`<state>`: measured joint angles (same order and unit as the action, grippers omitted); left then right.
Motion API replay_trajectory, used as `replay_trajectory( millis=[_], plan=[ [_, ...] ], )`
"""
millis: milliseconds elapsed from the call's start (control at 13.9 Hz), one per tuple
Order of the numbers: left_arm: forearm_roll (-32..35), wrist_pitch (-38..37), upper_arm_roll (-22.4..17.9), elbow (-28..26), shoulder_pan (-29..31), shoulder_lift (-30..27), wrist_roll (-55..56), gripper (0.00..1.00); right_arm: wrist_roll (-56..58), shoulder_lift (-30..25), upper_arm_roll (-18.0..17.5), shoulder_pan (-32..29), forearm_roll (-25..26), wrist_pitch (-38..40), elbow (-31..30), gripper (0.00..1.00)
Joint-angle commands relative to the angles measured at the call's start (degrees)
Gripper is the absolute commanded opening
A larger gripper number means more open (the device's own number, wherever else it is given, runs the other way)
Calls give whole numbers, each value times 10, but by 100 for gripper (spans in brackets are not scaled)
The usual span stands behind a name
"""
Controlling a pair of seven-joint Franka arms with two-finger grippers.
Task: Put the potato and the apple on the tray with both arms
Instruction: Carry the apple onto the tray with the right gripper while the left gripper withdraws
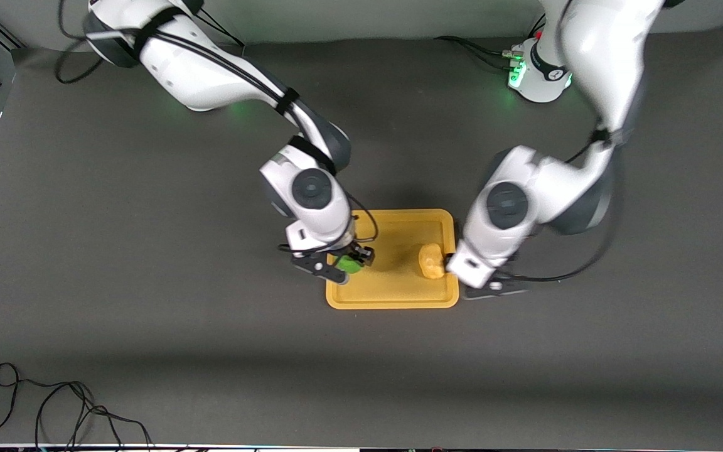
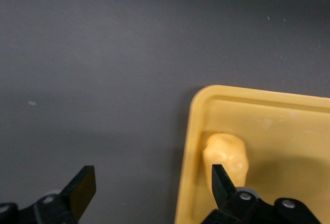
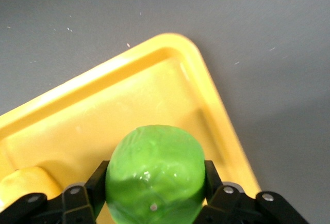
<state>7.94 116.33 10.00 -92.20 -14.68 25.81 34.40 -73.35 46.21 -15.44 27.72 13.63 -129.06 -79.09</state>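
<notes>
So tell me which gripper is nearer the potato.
Left. The left gripper is open right beside the potato, at the tray edge; the right gripper holds the apple over the tray's other end.

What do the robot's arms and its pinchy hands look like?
Both arms are glossy white and chunky, with dark grey joints and round grey caps. Black cables run along them, held by black straps. The left arm's base glows green. The right gripper and the left gripper are black, each with two flat fingers and small silver screws at the knuckles.
</notes>
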Motion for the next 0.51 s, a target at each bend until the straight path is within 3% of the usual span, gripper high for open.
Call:
replay_trajectory(
  millis=[0, 216, 289, 361, 433],
  plan=[
    [-25, -81, 3, -19, 68, -86, -116, 100, -64, 54, 1, 36, 28, -13, 59, 43],
    [-27, -159, 2, -19, 141, -157, -246, 100, -81, 84, 3, 48, 39, -13, 75, 43],
    [-28, -170, -1, -19, 158, -179, -265, 100, -82, 87, 4, 52, 48, -13, 76, 48],
    [-33, -174, -1, -19, 179, -196, -284, 100, -81, 87, 4, 52, 60, -12, 75, 59],
    [-48, -177, -2, -20, 189, -213, -311, 100, -80, 87, 4, 48, 66, -9, 74, 78]
  ],
)
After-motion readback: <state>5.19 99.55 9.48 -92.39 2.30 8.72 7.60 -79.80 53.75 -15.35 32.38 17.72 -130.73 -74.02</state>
